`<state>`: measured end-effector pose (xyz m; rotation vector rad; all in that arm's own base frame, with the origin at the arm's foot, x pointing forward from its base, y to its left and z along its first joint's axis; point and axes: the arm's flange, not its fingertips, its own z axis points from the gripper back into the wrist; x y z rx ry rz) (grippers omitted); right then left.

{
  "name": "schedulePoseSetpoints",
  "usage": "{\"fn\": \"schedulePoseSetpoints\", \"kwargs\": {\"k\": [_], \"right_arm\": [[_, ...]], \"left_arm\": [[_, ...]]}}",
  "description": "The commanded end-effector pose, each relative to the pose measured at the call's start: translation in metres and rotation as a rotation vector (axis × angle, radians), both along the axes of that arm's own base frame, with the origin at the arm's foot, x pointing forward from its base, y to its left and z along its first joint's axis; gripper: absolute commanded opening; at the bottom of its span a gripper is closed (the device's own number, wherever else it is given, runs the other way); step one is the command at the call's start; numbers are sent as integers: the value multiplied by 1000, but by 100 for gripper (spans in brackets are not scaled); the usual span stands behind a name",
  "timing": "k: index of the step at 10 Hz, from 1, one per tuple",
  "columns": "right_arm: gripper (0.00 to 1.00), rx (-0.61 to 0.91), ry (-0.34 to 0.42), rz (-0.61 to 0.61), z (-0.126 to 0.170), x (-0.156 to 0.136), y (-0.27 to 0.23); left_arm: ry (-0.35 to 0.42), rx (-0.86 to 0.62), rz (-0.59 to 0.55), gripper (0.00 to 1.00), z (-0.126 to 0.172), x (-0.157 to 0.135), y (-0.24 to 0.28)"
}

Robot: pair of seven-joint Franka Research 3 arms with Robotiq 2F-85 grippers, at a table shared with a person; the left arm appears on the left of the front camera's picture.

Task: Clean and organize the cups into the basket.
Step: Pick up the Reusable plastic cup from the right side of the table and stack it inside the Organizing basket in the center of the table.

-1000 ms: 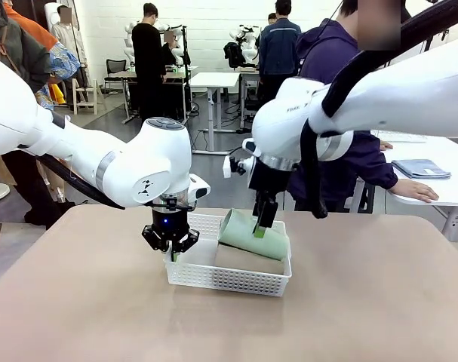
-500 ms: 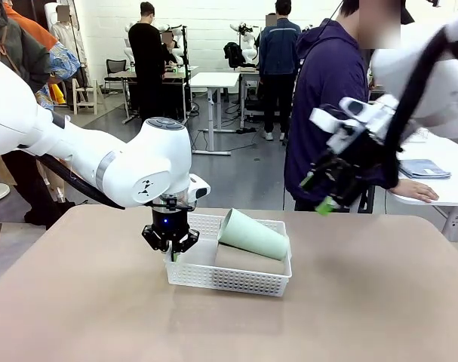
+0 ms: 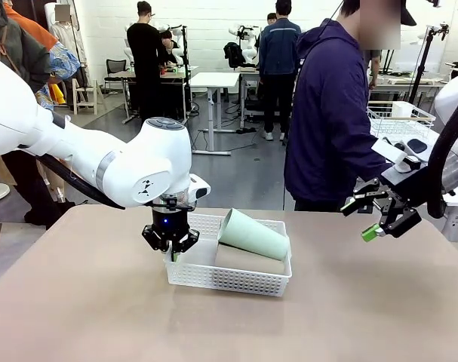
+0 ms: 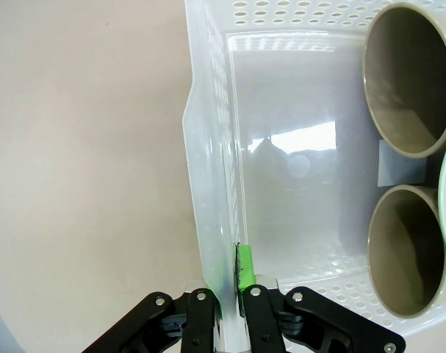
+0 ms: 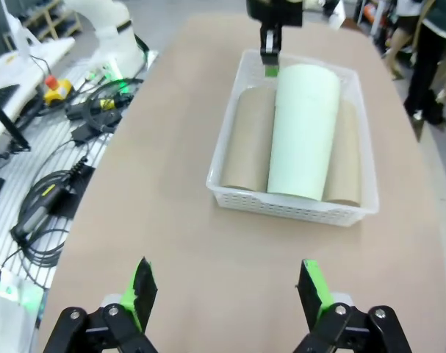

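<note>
On the tan table (image 3: 85, 317), the left gripper (image 3: 170, 249) pinches the basket (image 3: 236, 280) wall to steady it for the three cups (image 5: 305, 125) lying inside, while the right gripper (image 3: 381, 221) hangs wide and empty at the right.

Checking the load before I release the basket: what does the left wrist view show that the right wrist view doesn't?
Left wrist view: the left gripper pinching the basket wall, and the open mouths of the two beige cups.

Right wrist view: the mint cup lying on top of the beige pair, and the open right gripper over bare table.

Both: basket with cups inside.
</note>
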<state>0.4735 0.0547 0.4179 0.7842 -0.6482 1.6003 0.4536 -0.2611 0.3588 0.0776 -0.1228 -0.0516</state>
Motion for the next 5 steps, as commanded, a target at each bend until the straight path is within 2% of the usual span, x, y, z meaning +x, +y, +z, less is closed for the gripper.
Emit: {"fn": "schedulePoseSetpoints", "kwargs": {"k": [1,2,5], "right_arm": [[100,53,7,-38,3,10,6],[100,0,0,0,0,0,0],[100,0,0,0,0,0,0]], "left_arm": [[2,7,1,0,0,0,-1],[2,7,1,0,0,0,-1],[2,7,1,0,0,0,-1]]}}
